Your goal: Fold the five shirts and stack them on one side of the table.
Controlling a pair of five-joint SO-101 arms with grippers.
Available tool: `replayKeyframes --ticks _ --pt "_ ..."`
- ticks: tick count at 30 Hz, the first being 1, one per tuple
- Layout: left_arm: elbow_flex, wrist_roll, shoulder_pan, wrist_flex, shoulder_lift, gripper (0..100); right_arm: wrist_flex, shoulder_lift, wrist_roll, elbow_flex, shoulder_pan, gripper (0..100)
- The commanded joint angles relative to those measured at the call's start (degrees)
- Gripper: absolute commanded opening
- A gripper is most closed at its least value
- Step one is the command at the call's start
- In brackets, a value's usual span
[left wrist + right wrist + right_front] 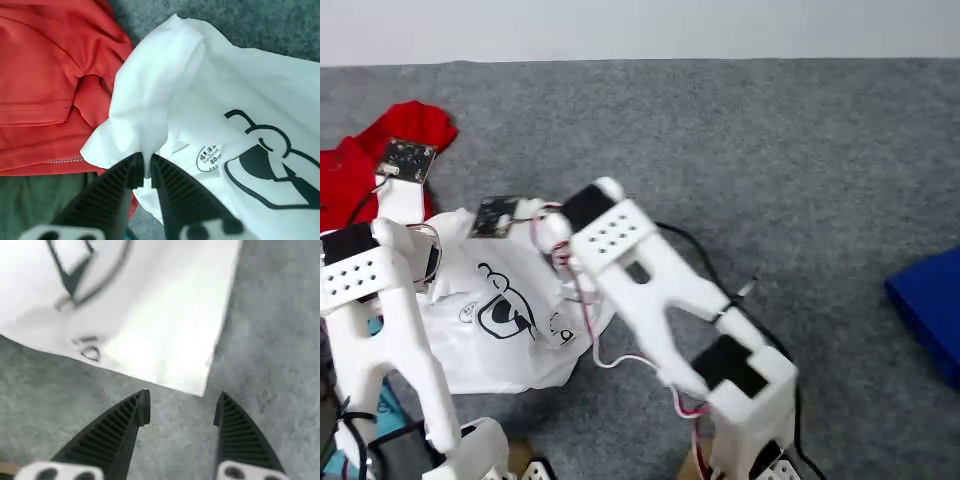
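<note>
On the white cotton shirt with a black cartoon drawing (250, 75) I see a small round neck label (209, 156). Its tiny dark print is too small for me to read surely.

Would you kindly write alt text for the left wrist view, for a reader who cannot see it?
The left gripper is shut on a bunched fold of the white shirt, which bears a black cartoon print. The white shirt overlaps a red shirt, with green cloth beside the gripper and grey table covering beyond.
</note>
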Motion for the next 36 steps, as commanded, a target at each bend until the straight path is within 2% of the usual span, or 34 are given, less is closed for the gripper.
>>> replayKeyframes --ticks 1,7,13,27,36 --pt "-0.1 -0.4 -0.4 -1.1 -0.6 0 4.4 3.2 -4.0 -13.3 -1.8 22.3" --pt "-0.1 -0.4 -0.4 -1.1 -0.6 0 7.1 11.7 -13.5 -27.2 -1.7 22.3" --pt "-0.1 -0.4 -0.4 -1.1 -0.6 0 9.3 17.8 -17.7 -32.4 -1.8 22.1" --pt "0.0 -0.3 -0.4 -1.1 -0.6 0 9.8 18.6 -21.2 -32.1 -4.4 22.0" --pt "0.0 -0.3 -0.4 -0.8 -1.0 0 10.1 23.1 -21.2 -32.0 -2.3 22.0"
